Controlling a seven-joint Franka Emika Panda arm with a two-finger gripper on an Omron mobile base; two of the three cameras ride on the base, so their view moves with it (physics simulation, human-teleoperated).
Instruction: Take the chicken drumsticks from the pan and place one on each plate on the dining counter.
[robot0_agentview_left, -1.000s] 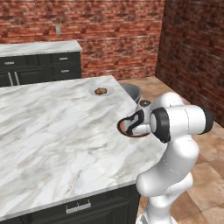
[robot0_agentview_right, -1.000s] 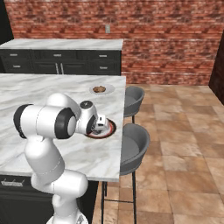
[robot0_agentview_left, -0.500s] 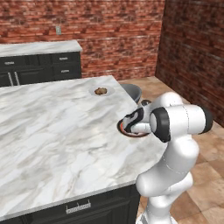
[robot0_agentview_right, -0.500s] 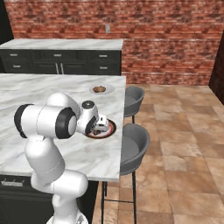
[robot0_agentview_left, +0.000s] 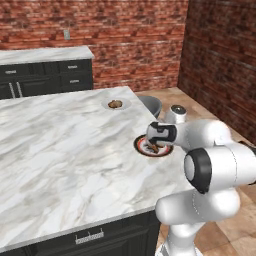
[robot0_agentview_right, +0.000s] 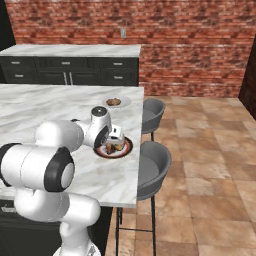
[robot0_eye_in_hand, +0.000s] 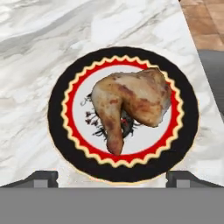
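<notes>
One chicken drumstick (robot0_eye_in_hand: 131, 103), golden-brown, lies free on the plate with the black and red rim (robot0_eye_in_hand: 59, 109), near the right edge of the dining counter (robot0_agentview_left: 60, 150). My gripper (robot0_eye_in_hand: 112, 177) hovers just above it, open, its fingertips (robot0_eye_in_hand: 41, 177) wide apart on either side of the plate. From the base views the gripper (robot0_agentview_left: 154, 144) (robot0_agentview_right: 115, 142) hangs over that plate (robot0_agentview_left: 144, 150) (robot0_agentview_right: 125, 150). A second drumstick (robot0_agentview_left: 115, 104) (robot0_agentview_right: 114, 101) rests on the pale plate (robot0_agentview_left: 125, 106) (robot0_agentview_right: 125, 102) farther back. The pan is out of view.
Two grey stools (robot0_agentview_right: 152, 110) (robot0_agentview_right: 156, 165) stand at the counter's right side, close under the plates. A back worktop over dark cabinets (robot0_agentview_left: 45, 55) runs along the brick wall. Tiled floor (robot0_agentview_right: 200, 150) lies to the right.
The jaws have opened wide and let the drumstick go onto the dark-rimmed plate. The arm has clearly moved.
</notes>
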